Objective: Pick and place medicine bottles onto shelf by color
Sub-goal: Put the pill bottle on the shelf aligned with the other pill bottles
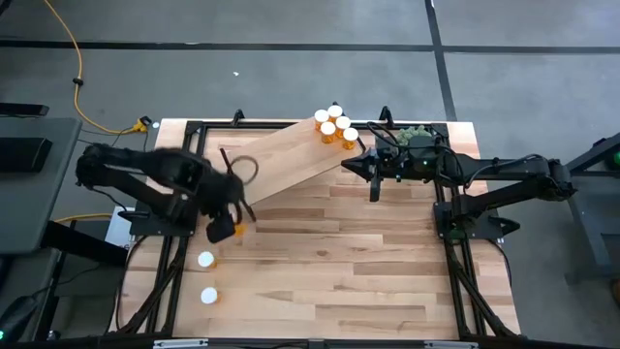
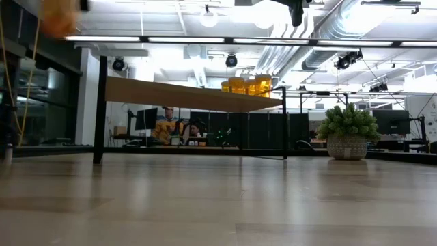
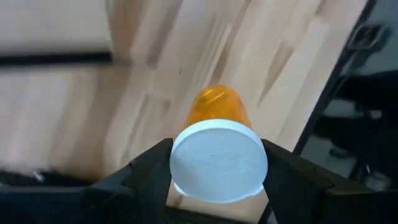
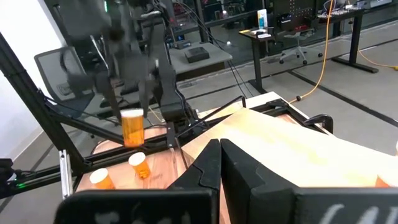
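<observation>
Left gripper [image 3: 217, 171] has its two dark fingers clamped on either side of a small translucent orange pill bottle with a round white cap [image 3: 217, 149], and the bottle is up off the table, cap toward the wrist, orange body pointing away. From above, that carried bottle [image 1: 225, 230] hangs over the near-left part of the light wooden tabletop [image 1: 339, 262], just off the low corner of the light-wood plank shelf on thin black legs [image 1: 281, 160]. So the shelf lies up and to the right of the pincer, running diagonally across the table's far side. At its far end stands a cluster of orange bottles already shelved [image 1: 334, 126]; that looks like the spot to aim for, along the plank's long line. Two more white-capped bottles [image 1: 206, 277] wait on the table near the left edge. Right gripper [image 1: 374, 182] sits pinched together, holding nothing, parked by the shelf's far end beside a fuzzy green plant [image 1: 417, 136]. Left arm clearly owns this one.
</observation>
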